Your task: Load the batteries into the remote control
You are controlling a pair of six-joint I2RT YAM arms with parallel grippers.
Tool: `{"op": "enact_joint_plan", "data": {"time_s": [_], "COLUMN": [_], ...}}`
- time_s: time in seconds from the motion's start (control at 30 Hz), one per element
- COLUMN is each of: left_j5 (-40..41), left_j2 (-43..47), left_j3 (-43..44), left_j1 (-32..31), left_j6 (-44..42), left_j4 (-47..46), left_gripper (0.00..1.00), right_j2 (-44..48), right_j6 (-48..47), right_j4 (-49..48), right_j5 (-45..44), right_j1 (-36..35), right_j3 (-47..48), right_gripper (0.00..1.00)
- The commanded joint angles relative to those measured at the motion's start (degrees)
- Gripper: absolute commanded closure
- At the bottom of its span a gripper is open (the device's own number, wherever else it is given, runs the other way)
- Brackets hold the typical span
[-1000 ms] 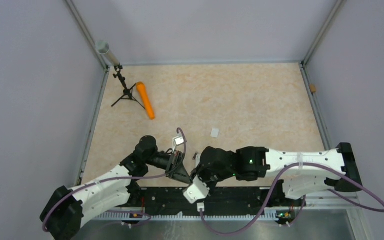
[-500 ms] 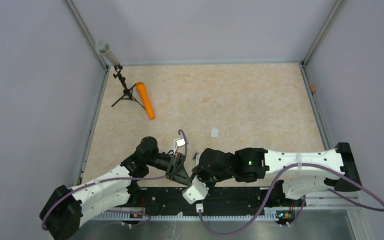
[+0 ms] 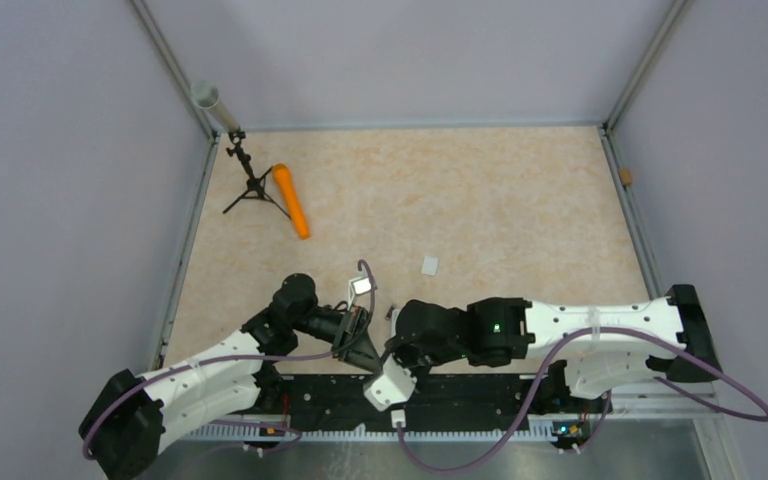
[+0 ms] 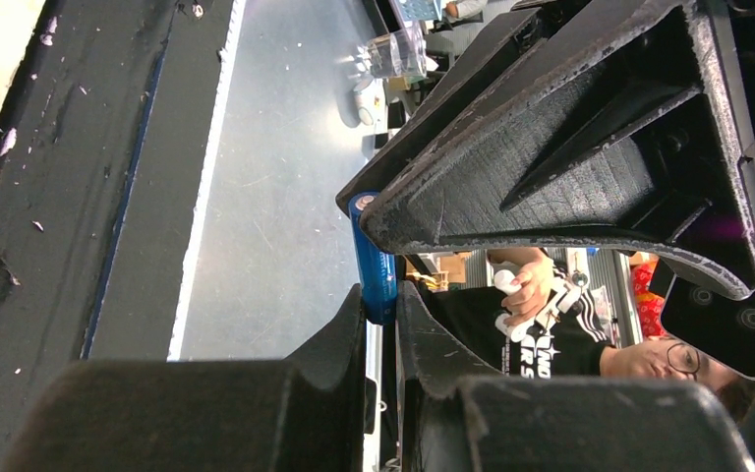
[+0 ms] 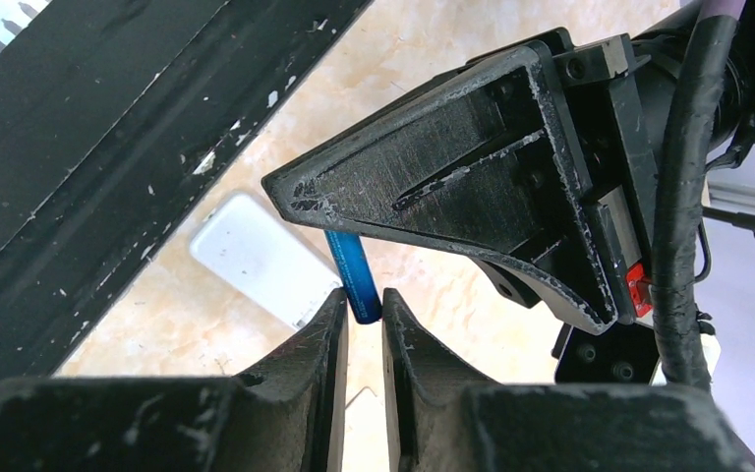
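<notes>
A blue battery (image 4: 375,258) is clamped between the jaws of my left gripper (image 4: 380,300). Its other end (image 5: 354,275) sits between the fingertips of my right gripper (image 5: 362,305), whose jaws are closing on it. The two grippers meet tip to tip near the table's front edge, left (image 3: 365,352) and right (image 3: 388,346). The white remote control (image 5: 256,258) lies on the table just below them, plain back up; it is hidden in the top view. A small dark sliver (image 3: 391,312), perhaps the dark battery, lies just beyond the grippers.
A small white piece (image 3: 429,265) lies on the table beyond the right arm. An orange cylinder (image 3: 291,200), a black mini tripod (image 3: 250,187) and a grey tube (image 3: 210,100) stand at the back left. The black base rail (image 3: 460,395) runs along the front edge.
My right gripper has barely moved. The left arm has barely moved.
</notes>
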State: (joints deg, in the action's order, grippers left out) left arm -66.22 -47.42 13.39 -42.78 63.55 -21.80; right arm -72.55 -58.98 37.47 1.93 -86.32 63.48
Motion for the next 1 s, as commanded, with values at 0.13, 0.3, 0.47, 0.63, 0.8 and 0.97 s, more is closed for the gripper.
{"op": "enact_joint_plan", "data": {"time_s": [0.13, 0.3, 0.47, 0.63, 0.8, 0.97], "left_j5": [-0.6, -0.4, 1.3, 6.4, 16.4, 27.0], "left_j2": [0.6, 0.6, 1.5, 3.7, 3.5, 4.5], "left_j3": [1.7, 1.7, 3.6, 6.2, 7.0, 4.8], "left_j1": [-0.5, -0.5, -0.5, 0.2, 1.3, 1.4], "left_j6": [-0.3, -0.6, -5.4, -12.5, -17.5, -18.0], "left_j4": [-3.3, -3.0, 4.2, 14.0, 23.3, 25.1], "left_gripper": [1.00, 0.95, 0.67, 0.39, 0.33, 0.33], "right_j2": [-0.6, -0.9, -0.3, 0.5, 2.3, 1.8], "right_j6": [-0.5, -0.4, 0.8, 5.7, 12.2, 22.0], "right_j4": [-1.5, -0.2, 0.7, 1.9, -0.4, -3.1], "right_j5": [0.1, -0.5, -2.9, -6.4, -7.4, -10.3], "right_j1": [-1.2, -1.2, -1.3, -1.2, 1.1, 4.4], "right_j3": [0.4, 0.8, 0.0, -1.4, -5.6, -6.6], "right_gripper": [0.92, 1.00, 1.00, 1.00, 1.00, 1.00]}}
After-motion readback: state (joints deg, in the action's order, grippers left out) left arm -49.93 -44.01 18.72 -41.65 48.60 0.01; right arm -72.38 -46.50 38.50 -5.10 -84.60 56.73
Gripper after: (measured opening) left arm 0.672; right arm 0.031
